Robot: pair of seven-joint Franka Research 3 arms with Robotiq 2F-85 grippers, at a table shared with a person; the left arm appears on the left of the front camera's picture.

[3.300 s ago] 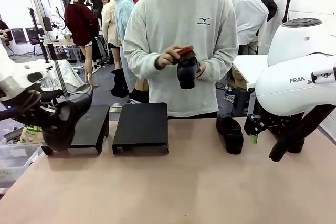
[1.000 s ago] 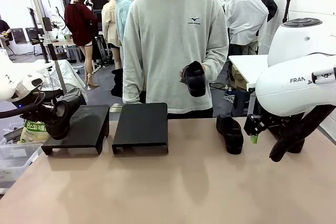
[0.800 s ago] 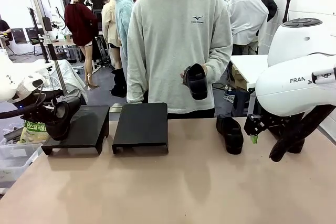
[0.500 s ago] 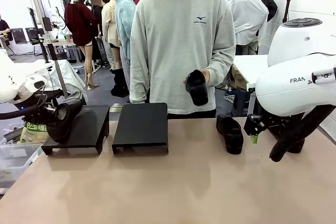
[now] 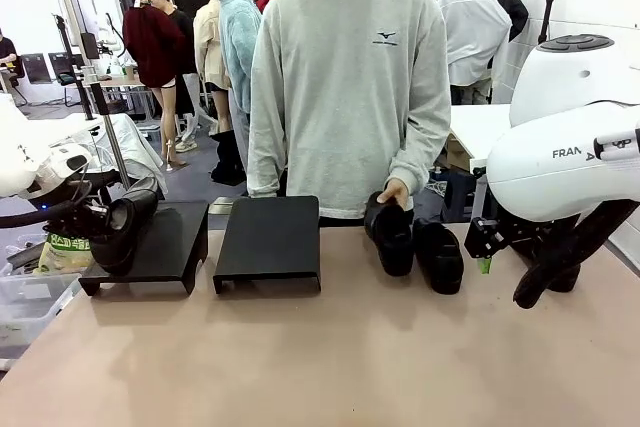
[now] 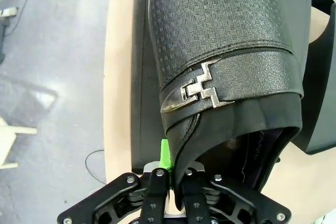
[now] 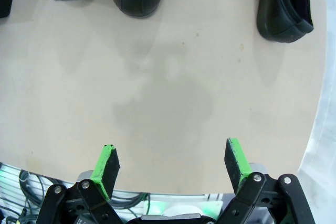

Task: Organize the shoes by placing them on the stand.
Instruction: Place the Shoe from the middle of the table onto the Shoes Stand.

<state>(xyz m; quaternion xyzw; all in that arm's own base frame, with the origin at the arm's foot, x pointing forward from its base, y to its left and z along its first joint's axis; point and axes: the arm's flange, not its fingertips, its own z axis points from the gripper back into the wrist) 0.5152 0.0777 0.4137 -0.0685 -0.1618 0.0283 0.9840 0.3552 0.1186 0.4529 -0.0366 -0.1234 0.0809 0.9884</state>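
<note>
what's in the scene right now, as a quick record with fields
left gripper: shut on a shoe, at the left stand's outer edge
right gripper: open, above the table
person's hand: on a second shoe, on the table beside a third shoe
fourth shoe: on the table, apart from that pair
other stand: next to the left stand

The dark letters "FRAN" stand on the white shell of the right arm (image 5: 565,152), over the table's right edge; the chest mark on the person's grey sweatshirt (image 5: 385,39) is too small to read
</note>
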